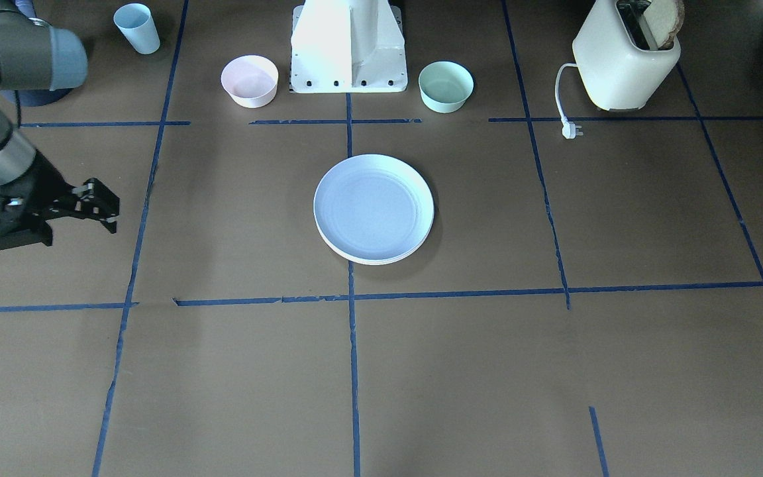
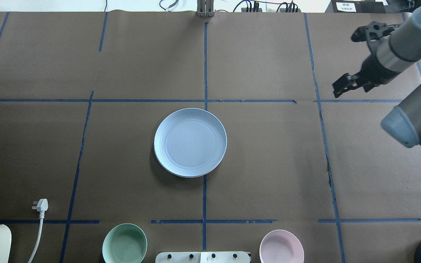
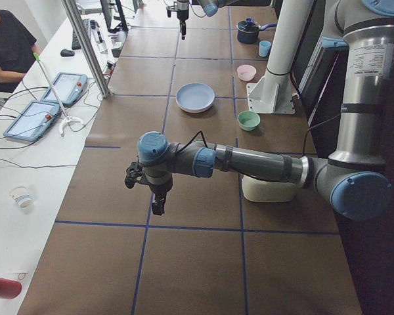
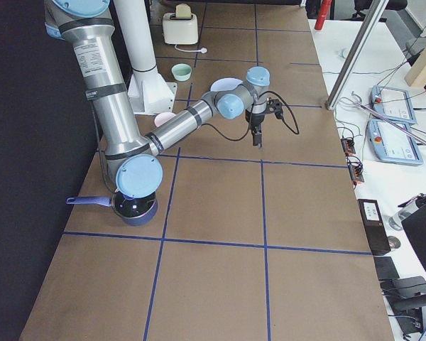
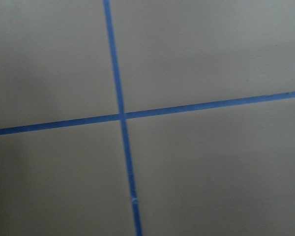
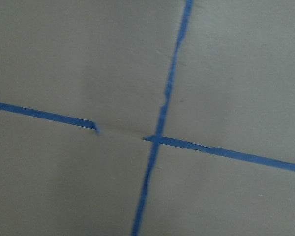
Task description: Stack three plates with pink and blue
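Observation:
A light blue plate (image 1: 373,207) lies on top of a stack at the table's middle, also in the overhead view (image 2: 190,141). A pale cream rim (image 1: 369,259) shows beneath it; the pink plate is hidden. My right gripper (image 1: 111,209) hovers far off to the plate's side, jaws apart and empty, also in the overhead view (image 2: 338,91). My left gripper (image 3: 159,205) shows only in the exterior left view, low over bare table far from the stack; I cannot tell if it is open or shut. Both wrist views show only brown table and blue tape.
A small pink bowl (image 1: 249,81) and a mint-green bowl (image 1: 446,86) flank the robot base (image 1: 348,46). A light blue cup (image 1: 138,28), a cream toaster (image 1: 623,59) with its plug (image 1: 571,130), and a dark pot (image 4: 135,206) stand at the edges.

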Robot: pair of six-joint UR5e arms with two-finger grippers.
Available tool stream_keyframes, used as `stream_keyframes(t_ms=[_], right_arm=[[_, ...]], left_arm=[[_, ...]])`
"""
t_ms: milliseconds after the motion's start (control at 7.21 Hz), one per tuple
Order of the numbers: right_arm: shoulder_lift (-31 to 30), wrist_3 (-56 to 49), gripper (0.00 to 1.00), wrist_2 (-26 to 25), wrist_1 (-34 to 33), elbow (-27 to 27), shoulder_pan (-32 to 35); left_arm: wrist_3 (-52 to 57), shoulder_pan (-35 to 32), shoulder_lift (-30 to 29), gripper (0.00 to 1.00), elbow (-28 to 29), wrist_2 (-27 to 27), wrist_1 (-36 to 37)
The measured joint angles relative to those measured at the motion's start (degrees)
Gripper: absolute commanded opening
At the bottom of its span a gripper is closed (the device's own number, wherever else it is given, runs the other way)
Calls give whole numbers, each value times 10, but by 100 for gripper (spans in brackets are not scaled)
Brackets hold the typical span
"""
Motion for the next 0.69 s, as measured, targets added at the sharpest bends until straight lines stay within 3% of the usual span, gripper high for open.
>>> stream_keyframes(t_ms=[416,693], right_arm=[[-92,-218,100,71,2,-41,136],[-141,-332,100,138,5,-96,240]], left_arm=[[18,-10,2,100,11,-3,15],[19,-11,3,100,11,-4,15]])
